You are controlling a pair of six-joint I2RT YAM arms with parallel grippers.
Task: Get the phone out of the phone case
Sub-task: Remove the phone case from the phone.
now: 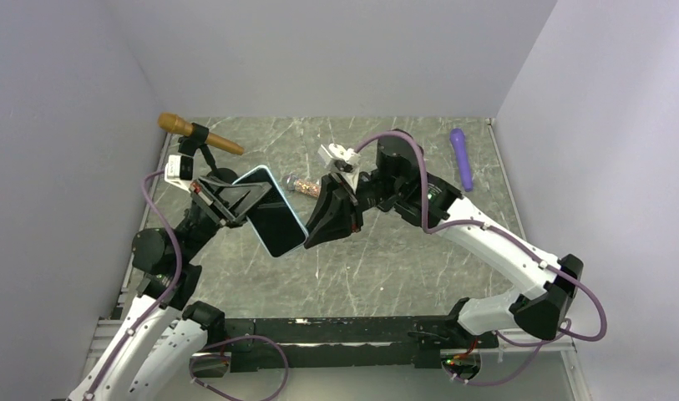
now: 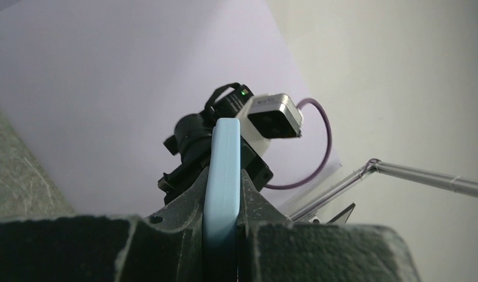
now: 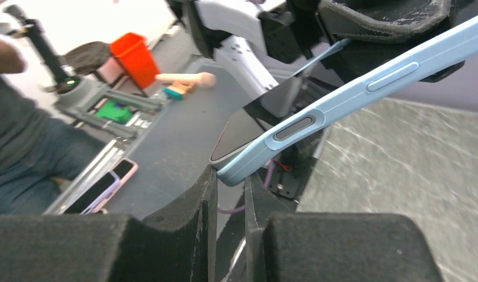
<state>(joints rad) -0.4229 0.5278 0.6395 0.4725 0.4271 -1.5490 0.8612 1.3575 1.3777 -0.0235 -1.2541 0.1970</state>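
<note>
A phone with a dark screen [image 1: 276, 219] sits in a light blue phone case [image 1: 261, 172] and is held tilted in the air above the table. My left gripper [image 1: 245, 202] is shut on the case's far-left edge; the left wrist view shows the blue case [image 2: 223, 147] edge-on between its jaws [image 2: 223, 176]. My right gripper [image 1: 307, 241] meets the phone's near-right corner. In the right wrist view the case [image 3: 342, 98] with its side buttons and the screen [image 3: 239, 128] end at my fingertips [image 3: 229, 174], which pinch that corner.
A brown mic-shaped object [image 1: 198, 134] lies at the back left of the marbled table [image 1: 386, 267]. A purple stick [image 1: 462, 157] lies at the back right. A small jar of beads [image 1: 301, 184] lies behind the phone. Grey walls close three sides.
</note>
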